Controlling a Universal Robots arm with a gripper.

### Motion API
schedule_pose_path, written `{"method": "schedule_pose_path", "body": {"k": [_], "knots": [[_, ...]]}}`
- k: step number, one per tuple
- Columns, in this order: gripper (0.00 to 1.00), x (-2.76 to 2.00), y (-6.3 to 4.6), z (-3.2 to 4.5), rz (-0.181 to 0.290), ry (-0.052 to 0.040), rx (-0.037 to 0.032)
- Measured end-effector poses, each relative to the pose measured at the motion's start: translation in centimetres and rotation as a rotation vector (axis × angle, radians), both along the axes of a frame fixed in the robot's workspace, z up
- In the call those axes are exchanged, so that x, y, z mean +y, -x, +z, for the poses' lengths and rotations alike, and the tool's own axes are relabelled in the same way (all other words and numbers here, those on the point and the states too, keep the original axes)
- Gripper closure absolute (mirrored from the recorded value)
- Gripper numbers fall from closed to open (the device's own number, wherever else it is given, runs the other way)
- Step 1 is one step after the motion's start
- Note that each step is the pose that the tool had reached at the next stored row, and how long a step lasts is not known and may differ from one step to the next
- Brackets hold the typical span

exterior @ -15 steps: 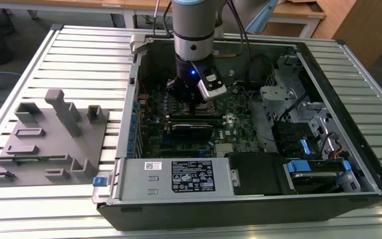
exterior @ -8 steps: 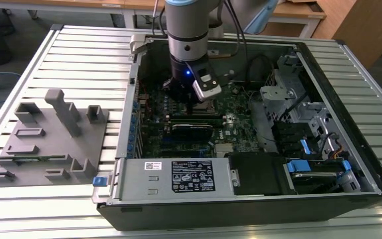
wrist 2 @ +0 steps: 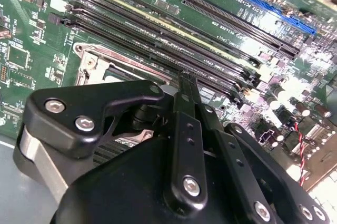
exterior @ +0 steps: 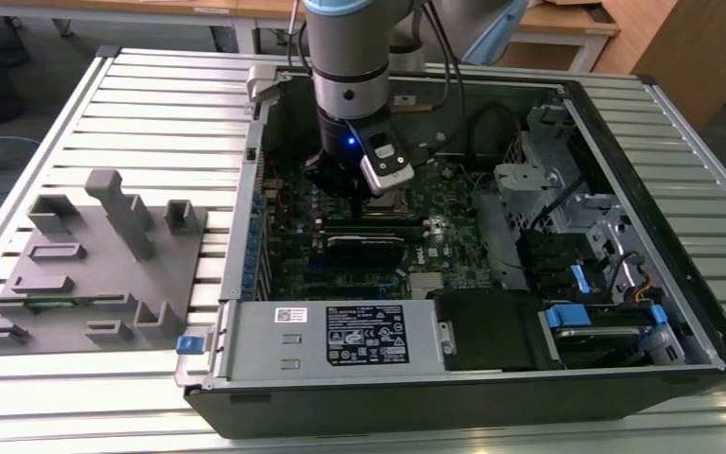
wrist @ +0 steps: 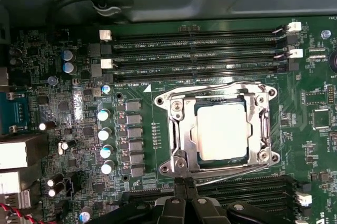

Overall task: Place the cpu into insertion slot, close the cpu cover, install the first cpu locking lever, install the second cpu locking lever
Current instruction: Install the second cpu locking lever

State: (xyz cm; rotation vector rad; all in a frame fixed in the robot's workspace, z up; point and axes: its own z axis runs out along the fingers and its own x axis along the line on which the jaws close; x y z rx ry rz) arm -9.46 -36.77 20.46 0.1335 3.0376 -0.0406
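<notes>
Already the cpu sits in its slot under the closed cpu cover; lever step in hand. Claw, pinched narrow and empty, hovers beside the socket's edge.

Black-and-white printed label on the power supply, at 6 o'clock from the motherboard in the exterior view, with a small white barcode sticker at the label's 9 o'clock; the print on both is too fine to read. White lettering on the board between the memory slots in the first wrist view can be read in places, such as DIMM2 CPU1. The white lettering along the long black slot in the second wrist view is not clearly legible.
</notes>
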Motion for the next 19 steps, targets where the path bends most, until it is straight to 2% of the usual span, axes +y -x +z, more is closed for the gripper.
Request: {"method": "schedule_pose_path", "body": {"k": [5,19], "knots": [[0.89,0.0,0.02,-0.01,0.0,-0.002,-0.0015],[0.89,0.15,0.85,-0.08,0.0,-0.0054,-0.0244]]}}
